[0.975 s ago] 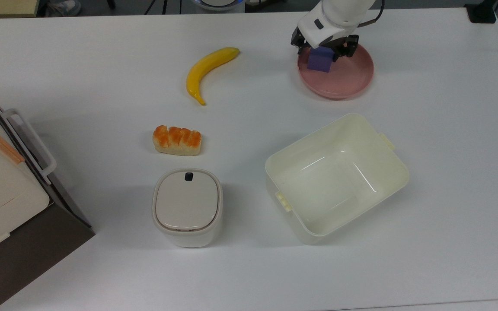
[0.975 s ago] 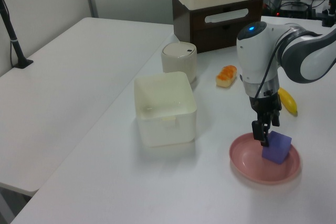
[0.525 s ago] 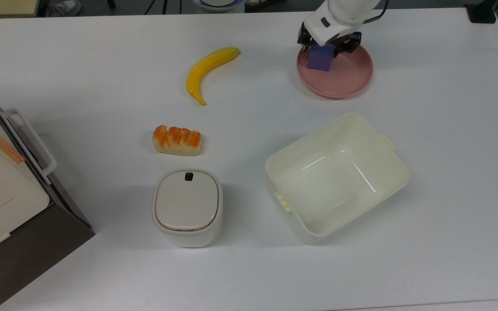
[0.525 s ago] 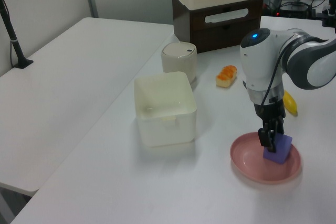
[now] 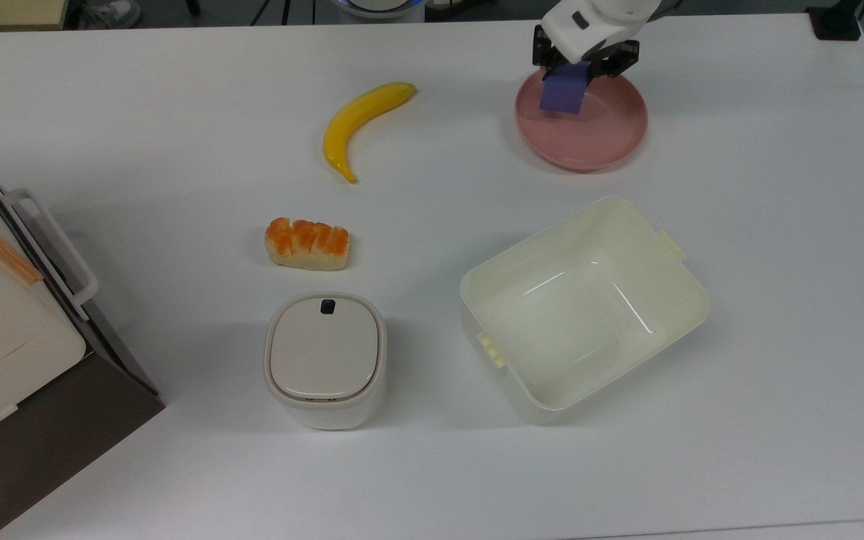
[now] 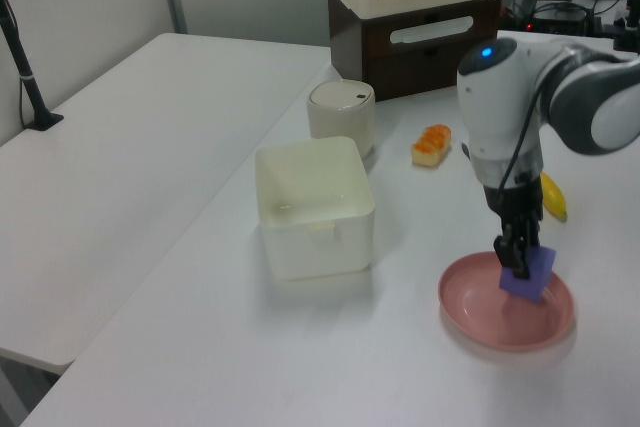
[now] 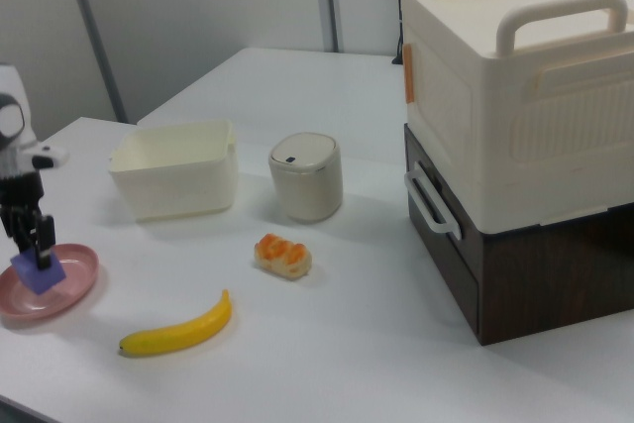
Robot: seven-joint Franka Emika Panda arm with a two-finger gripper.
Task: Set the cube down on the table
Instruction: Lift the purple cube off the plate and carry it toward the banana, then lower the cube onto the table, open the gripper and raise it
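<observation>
The blue-purple cube (image 5: 563,96) hangs tilted just above the pink plate (image 5: 589,142), lifted off its surface. My gripper (image 5: 579,70) is shut on the cube from above, near the top edge of the white table (image 5: 177,112) in the top view. In the left view the cube (image 6: 527,275) dangles from the gripper (image 6: 518,255) over the plate (image 6: 490,312). From the right view's far left, the cube (image 7: 40,272) sits under the gripper (image 7: 36,243) above the plate (image 7: 64,289).
A banana (image 5: 364,124) and a bread loaf (image 5: 307,244) lie mid-table. A lidded white bin (image 5: 325,358) and an open cream tub (image 5: 586,307) stand nearer the front. A stacked cream and brown box (image 5: 4,330) fills the top view's left edge.
The gripper has closed on the cube and raised it off the plate, tilting it and shifting slightly toward the top view's upper right.
</observation>
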